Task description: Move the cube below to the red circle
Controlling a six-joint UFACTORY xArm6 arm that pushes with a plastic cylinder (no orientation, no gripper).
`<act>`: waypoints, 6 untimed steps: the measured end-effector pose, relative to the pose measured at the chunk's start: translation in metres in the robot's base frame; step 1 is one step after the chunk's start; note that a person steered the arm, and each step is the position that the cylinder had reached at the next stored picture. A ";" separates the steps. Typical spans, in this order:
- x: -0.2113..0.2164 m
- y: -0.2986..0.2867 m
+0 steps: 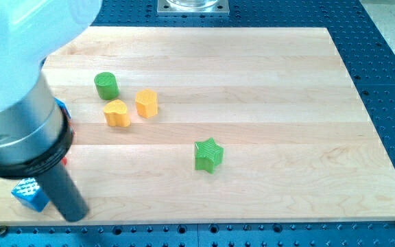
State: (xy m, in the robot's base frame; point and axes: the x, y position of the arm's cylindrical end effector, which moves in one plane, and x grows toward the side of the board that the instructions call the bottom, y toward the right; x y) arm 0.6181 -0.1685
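At the view's bottom-left corner of the wooden surface [252,82] sits the blue cube [30,193], close to the surface's near edge, its top face speckled with pale glare and one corner pointing toward the view's bottom; being a cube, it shows no long axis. No brand, label or writing can be read on any block or on the arm. My tip [76,214] rests just beside the cube, on its right in the view, and whether the two touch I cannot tell. There is no gripper here, only the dark rod, so nothing spreads, presses together or pinches. The arm's broad grey body covers the view's left side and hides most of what lies there: a blue sliver [63,110] and a red sliver [66,162] peek out at its edge, shapes unclear. Toward the view's top sit a green cylinder [106,86], a yellow heart-shaped block [117,113] and another yellow block [146,103], near one another. A green star [208,155] stands apart, mid-surface
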 end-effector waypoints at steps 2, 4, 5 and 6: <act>0.000 -0.039; -0.001 -0.111; -0.006 -0.134; -0.031 -0.121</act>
